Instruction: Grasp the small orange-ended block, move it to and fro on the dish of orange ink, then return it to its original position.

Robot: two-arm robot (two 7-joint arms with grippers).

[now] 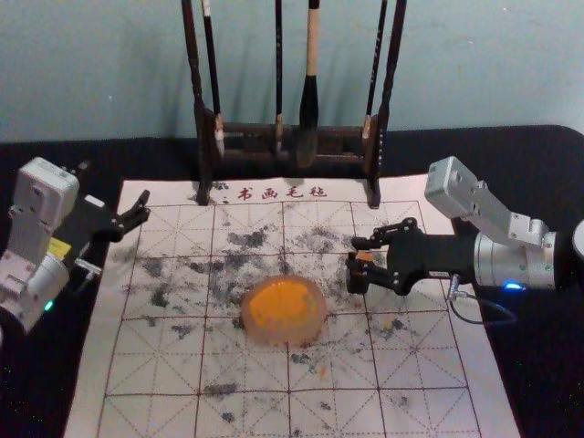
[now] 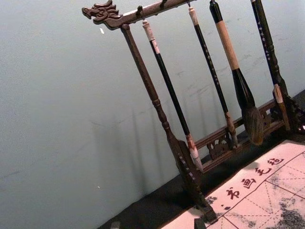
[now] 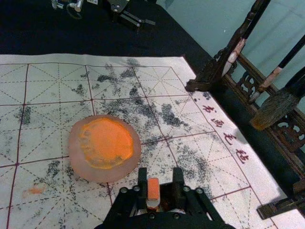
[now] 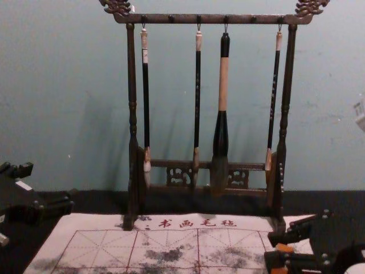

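At the right of the ink dish [image 1: 285, 310], my right gripper [image 1: 357, 259] stands open around the small orange-ended block [image 1: 365, 256]. In the right wrist view the block [image 3: 153, 189] lies between the fingers of the right gripper [image 3: 160, 175], close to one finger with a gap to the other. The dish [image 3: 104, 149] there holds orange ink. The chest view has orange parts of the block [image 4: 284, 248] above and below the nearer finger. My left gripper [image 1: 111, 187] is parked open at the left edge of the felt; its fingertips [image 2: 115, 224] show in the left wrist view.
A dark wooden rack [image 1: 290, 131] with several hanging brushes stands at the felt's back edge. The white felt [image 1: 164, 365], gridded and ink-stained, lies on a black-covered table [image 1: 538, 365]. A faint orange smear [image 1: 321, 370] marks the felt in front of the dish.
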